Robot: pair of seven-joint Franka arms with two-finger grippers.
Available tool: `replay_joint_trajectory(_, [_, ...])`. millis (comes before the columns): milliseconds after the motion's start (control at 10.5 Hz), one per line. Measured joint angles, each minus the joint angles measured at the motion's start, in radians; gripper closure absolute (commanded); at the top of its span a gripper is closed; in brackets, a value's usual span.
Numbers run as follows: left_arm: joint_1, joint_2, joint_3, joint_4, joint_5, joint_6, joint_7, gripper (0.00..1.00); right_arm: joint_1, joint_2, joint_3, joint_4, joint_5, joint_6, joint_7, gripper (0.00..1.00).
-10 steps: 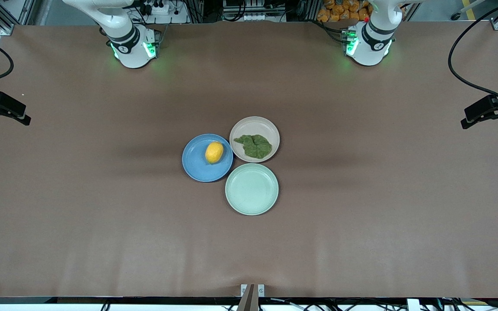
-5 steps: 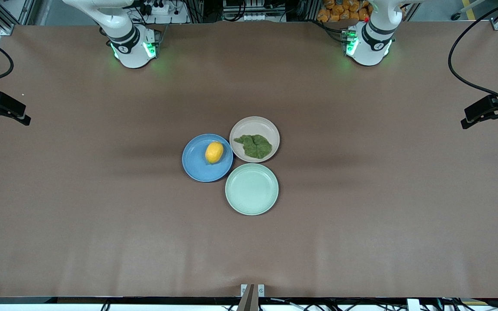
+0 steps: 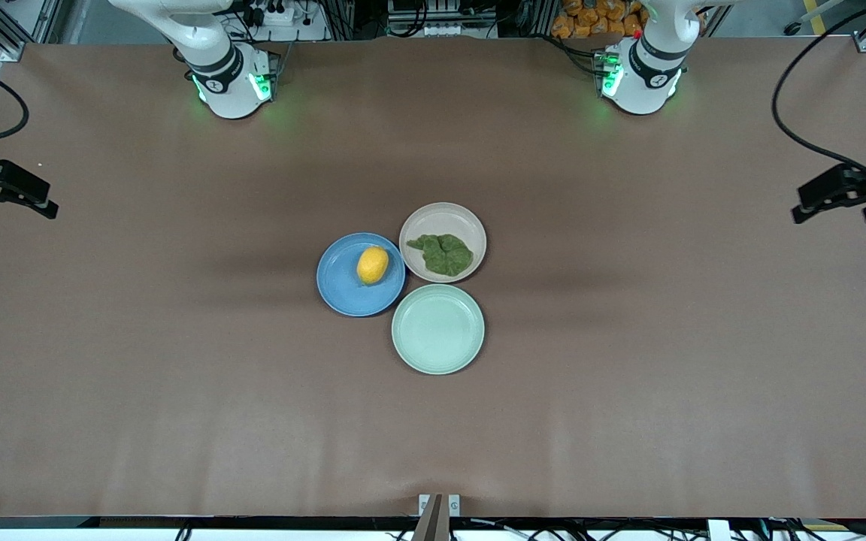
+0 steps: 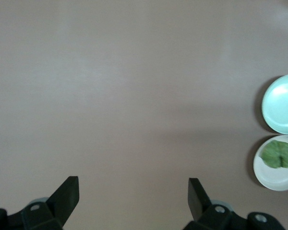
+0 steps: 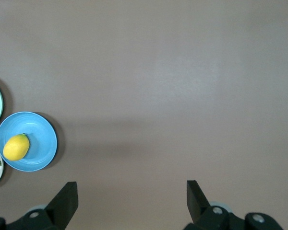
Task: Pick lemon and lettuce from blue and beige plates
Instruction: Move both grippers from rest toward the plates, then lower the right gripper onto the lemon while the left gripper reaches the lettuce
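The lemon (image 3: 372, 265) lies on the blue plate (image 3: 339, 289) at the table's middle. The lettuce (image 3: 444, 254) lies on the beige plate (image 3: 440, 216), which touches the blue plate on the side toward the left arm's end. My right gripper (image 3: 18, 213) is open and empty, high over the right arm's end of the table. Its wrist view shows the open gripper (image 5: 132, 194), the lemon (image 5: 16, 146) and the blue plate (image 5: 42, 139). My left gripper (image 3: 831, 218) is open and empty over the left arm's end. Its wrist view shows the open gripper (image 4: 133, 191), the lettuce (image 4: 278, 155) and the beige plate (image 4: 274, 181).
An empty mint-green plate (image 3: 437, 328) sits nearer to the front camera, touching both other plates; it also shows in the left wrist view (image 4: 282, 104). Brown table cover (image 3: 177, 338) lies all around the plates.
Both grippers have shifted slightly inward toward the table's middle. The plates, lemon and lettuce have not moved.
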Motion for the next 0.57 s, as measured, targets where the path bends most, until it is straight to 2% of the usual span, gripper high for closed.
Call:
replay_joint_trajectory(287, [-0.047, 0.042, -0.051, -0.01, -0.069, 0.005, -0.097, 0.0, 0.002, 0.01, 0.057, -0.025, 0.0, 0.041, 0.087, 0.0])
replay_joint_trajectory(574, [-0.213, 0.132, -0.069, -0.024, -0.07, 0.041, -0.255, 0.0, 0.01, 0.016, 0.156, -0.095, -0.001, 0.117, 0.238, 0.0])
